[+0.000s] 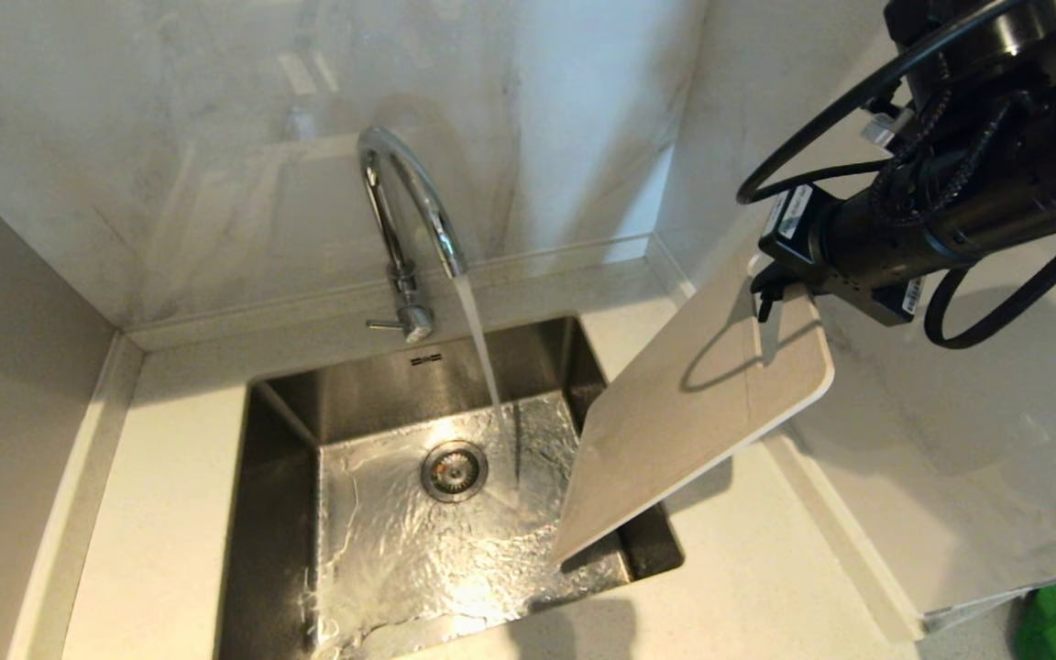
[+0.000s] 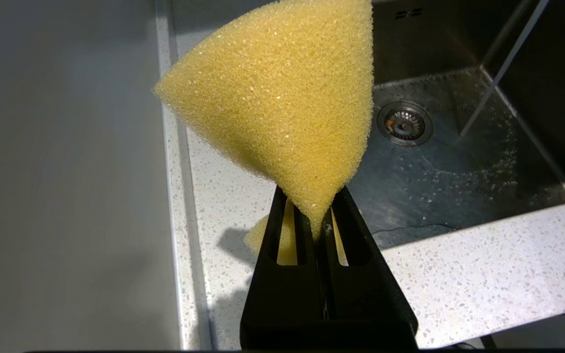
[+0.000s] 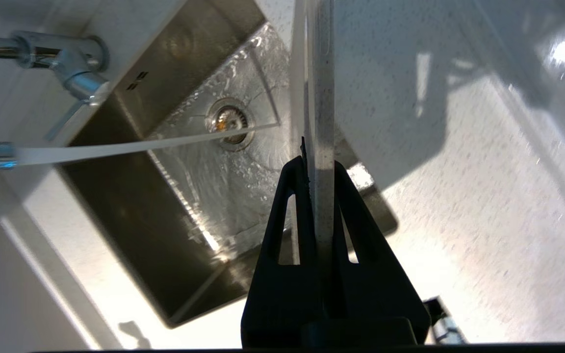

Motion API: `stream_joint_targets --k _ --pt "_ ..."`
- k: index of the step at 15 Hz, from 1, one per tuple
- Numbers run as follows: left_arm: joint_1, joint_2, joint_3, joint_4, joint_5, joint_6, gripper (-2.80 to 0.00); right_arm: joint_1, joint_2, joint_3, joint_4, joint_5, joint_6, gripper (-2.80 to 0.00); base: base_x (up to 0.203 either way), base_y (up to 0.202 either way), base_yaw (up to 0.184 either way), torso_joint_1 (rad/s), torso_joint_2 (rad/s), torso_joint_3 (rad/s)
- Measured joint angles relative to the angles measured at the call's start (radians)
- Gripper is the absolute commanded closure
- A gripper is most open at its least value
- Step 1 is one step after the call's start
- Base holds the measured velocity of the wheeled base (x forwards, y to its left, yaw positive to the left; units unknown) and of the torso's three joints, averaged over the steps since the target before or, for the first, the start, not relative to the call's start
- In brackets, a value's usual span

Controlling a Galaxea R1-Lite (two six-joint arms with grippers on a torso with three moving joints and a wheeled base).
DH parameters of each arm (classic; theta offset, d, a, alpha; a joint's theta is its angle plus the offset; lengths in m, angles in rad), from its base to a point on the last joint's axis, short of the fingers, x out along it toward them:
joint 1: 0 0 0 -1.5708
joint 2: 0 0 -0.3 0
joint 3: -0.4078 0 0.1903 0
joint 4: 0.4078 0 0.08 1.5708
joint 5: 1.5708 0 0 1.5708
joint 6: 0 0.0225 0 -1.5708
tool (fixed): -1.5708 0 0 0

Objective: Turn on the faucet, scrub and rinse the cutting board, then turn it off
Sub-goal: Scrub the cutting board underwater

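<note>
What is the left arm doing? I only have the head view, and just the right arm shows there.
Observer: The left gripper is shut on a porous yellow sponge, held above the speckled white counter beside the steel sink.
Operator: How is the board gripped?
Observer: The right gripper pinches the thin cream-beige cutting board by its edge.
Operator: Is water hitting it?
Observer: No, the stream from the chrome faucet ends just short of it.

1 faucet [image 1: 404, 197], 1 cutting board [image 1: 693, 412], 1 sponge [image 2: 282, 98]
</note>
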Motion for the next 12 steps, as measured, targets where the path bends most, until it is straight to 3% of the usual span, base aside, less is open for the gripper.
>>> stream_joint_targets --k 3,6,10,12 --pt "0.000 0.000 0.000 0.000 0.000 0.000 0.00 0.014 -0.025 0.000 0.026 0.005 0.034 0.00 0.000 0.000 0.000 0.000 0.00 0.000" --pt "0.000 0.000 0.000 0.000 0.000 0.000 0.00 0.061 -0.027 -0.004 0.008 0.063 0.112 0.00 0.000 0.000 0.000 0.000 0.00 0.000" --pt "0.000 0.000 0.000 0.000 0.000 0.000 0.00 0.098 0.031 -0.013 -0.169 0.120 0.285 0.00 0.000 0.000 0.000 0.000 0.00 0.000" --pt "0.000 0.000 0.000 0.000 0.000 0.000 0.00 0.100 0.067 -0.016 -0.234 0.122 0.319 0.00 0.000 0.000 0.000 0.000 0.00 0.000"
